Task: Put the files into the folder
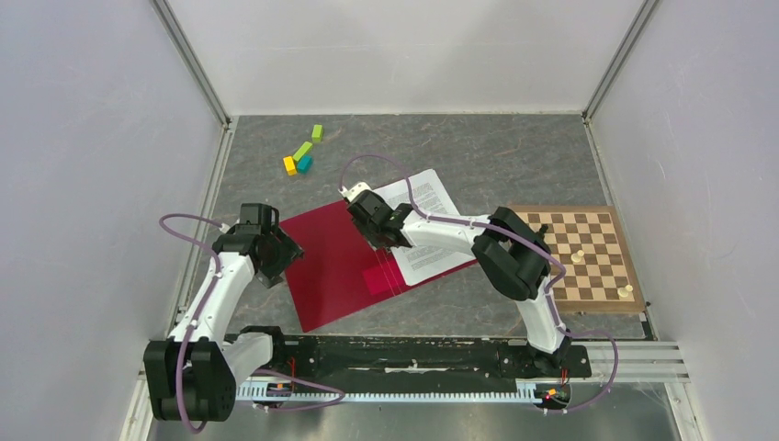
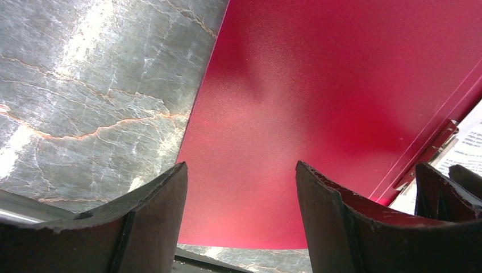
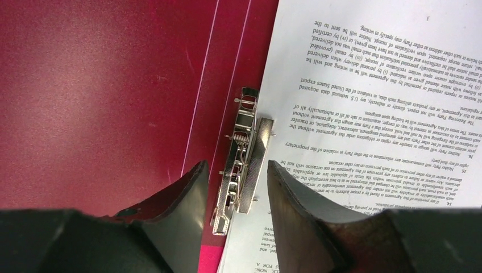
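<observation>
1. Files (image 1: 430,225) lie on the right half of the open folder (image 1: 331,266), with their inner edge at the clip (image 3: 244,159). The folder sits mid-table, between the two arms.
2. Done, by my reading: the sheets are placed inside.
3. Left to do: secure them at the clip (cannot tell whether the paper edge is under it), then close the cover.
4. Right gripper (image 3: 233,165): jaws about half apart, straddling the clip from above, with no grip evident.
5. Left gripper (image 2: 241,165): jaws wide and holding nothing, hanging over the folder's bare left cover near its outer edge.
</observation>
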{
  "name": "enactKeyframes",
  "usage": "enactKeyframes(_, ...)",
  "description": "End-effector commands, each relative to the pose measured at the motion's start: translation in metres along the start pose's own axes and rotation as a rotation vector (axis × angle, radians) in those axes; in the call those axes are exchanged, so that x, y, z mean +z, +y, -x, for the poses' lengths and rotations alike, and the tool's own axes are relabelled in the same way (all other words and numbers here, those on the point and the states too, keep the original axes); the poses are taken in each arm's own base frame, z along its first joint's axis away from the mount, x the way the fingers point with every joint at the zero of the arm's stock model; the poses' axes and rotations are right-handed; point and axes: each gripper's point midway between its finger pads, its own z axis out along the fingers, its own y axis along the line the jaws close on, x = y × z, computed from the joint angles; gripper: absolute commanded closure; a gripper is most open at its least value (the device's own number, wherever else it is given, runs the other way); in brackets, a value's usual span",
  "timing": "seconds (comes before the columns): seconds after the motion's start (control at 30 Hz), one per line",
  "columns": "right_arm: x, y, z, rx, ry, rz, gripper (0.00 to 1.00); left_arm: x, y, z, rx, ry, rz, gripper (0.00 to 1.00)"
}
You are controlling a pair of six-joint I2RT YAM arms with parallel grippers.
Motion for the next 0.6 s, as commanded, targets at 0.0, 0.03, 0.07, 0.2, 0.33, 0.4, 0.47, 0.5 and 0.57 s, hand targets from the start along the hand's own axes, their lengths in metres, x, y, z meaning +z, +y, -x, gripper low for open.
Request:
enactKeyframes(0.0,0.003,0.004,-0.004,0.013,0.013,-0.013,0.55,0.002,0.000,0.008,-0.043,-0.022,0.029,0.24)
enactKeyframes(0.03,0.006,0.005,-0.007,0.011,0.020,-0.012,0.55,0.003,0.000,0.009,-0.043,-0.021,0.029,0.24)
enactKeyframes(0.07,0.007,0.005,-0.009,0.010,0.026,-0.013,0.55,0.004,-0.002,0.009,-0.042,-0.022,0.021,0.24)
enactKeyframes(0.2,0.010,0.002,-0.015,0.002,0.046,-0.026,0.54,0.002,-0.005,0.012,-0.036,-0.031,0.007,0.24)
enactKeyframes(0.33,0.014,0.005,-0.018,0.013,0.061,0.010,0.56,0.002,-0.007,0.013,-0.030,-0.032,0.001,0.24)
enactKeyframes(0.4,0.014,0.003,-0.020,0.008,0.074,0.006,0.56,0.003,-0.008,0.012,-0.028,-0.023,0.000,0.24)
enactKeyframes(0.47,0.013,-0.002,-0.021,0.015,0.075,-0.001,0.52,0.003,-0.009,0.012,-0.027,-0.023,-0.003,0.24)
enactKeyframes(0.5,0.013,-0.003,-0.023,0.024,0.075,0.012,0.49,0.003,-0.009,0.013,-0.025,-0.025,-0.004,0.24)
enactKeyframes(0.57,0.013,-0.006,-0.026,0.060,0.076,0.048,0.48,0.002,-0.009,0.014,-0.023,-0.029,-0.007,0.24)
